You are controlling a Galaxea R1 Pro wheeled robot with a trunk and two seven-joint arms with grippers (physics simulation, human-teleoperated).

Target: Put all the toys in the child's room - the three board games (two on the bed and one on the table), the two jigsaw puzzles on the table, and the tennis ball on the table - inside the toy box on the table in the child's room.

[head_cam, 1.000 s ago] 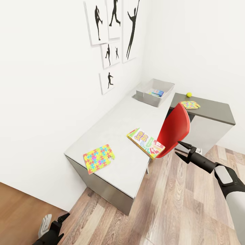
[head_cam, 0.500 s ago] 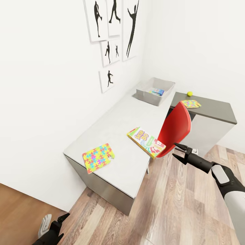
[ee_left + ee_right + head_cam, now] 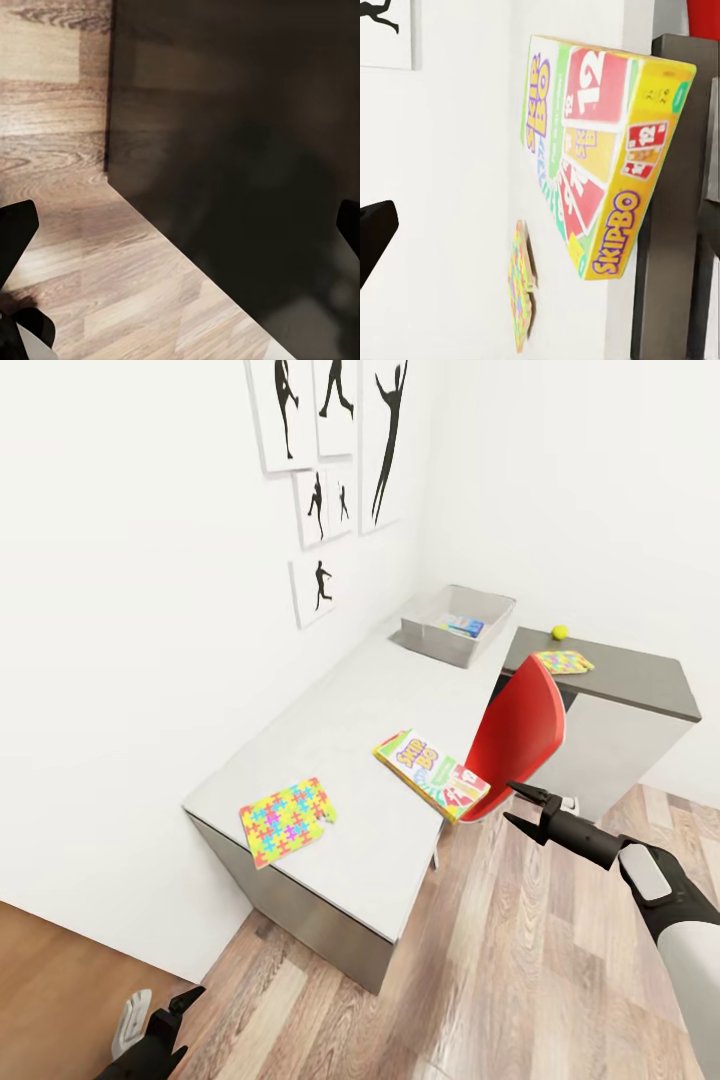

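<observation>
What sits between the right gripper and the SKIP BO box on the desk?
In the head view, nothing on the table: the open right gripper hangs just off the SKIP BO box, with the red chair's lower edge beside the gap.

Two jigsaw puzzles [image 3: 288, 821] [image 3: 564, 661]; two board games [image 3: 432, 774] [image 3: 461, 626] (one binned); one tennis ball [image 3: 559, 632]

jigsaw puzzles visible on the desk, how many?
2: one jigsaw puzzle at the light top's near corner, overhanging the edge; the other on the dark wing near the tennis ball.
</observation>
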